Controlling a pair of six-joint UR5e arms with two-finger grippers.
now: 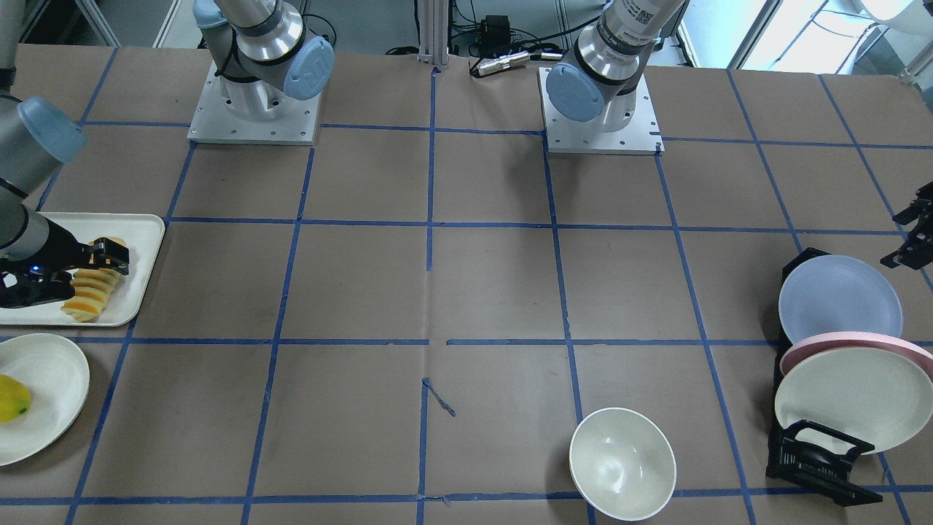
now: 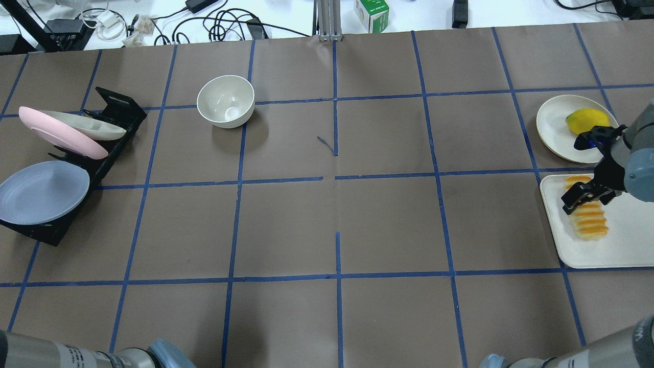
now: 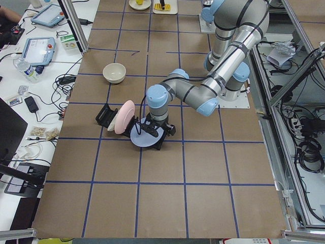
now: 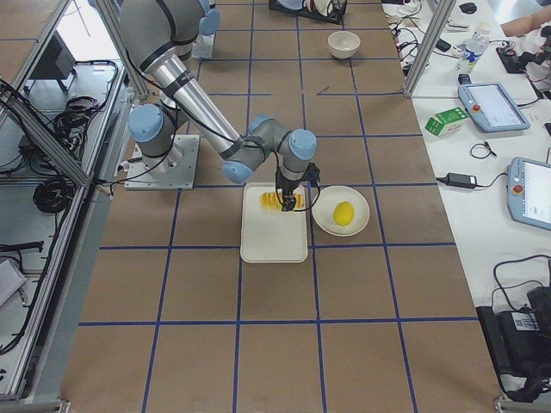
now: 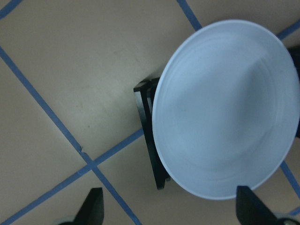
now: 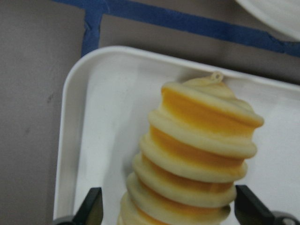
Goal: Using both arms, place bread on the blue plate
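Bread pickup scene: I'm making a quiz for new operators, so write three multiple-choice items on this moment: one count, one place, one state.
1. How many plates stand in the black rack?
A one
B two
C three

2. Where does the bread lie?
A in the bowl
B on the white tray
C in the rack

3. How is the right gripper?
A open, astride the bread
B shut on the bread
C shut on nothing, away from the tray

Answers:
1 C, the blue plate, a pink plate and a cream plate lean in it.
2 B, the loaf rests on the tray's floor.
3 A, the right wrist view shows both fingers wide apart with the loaf between.
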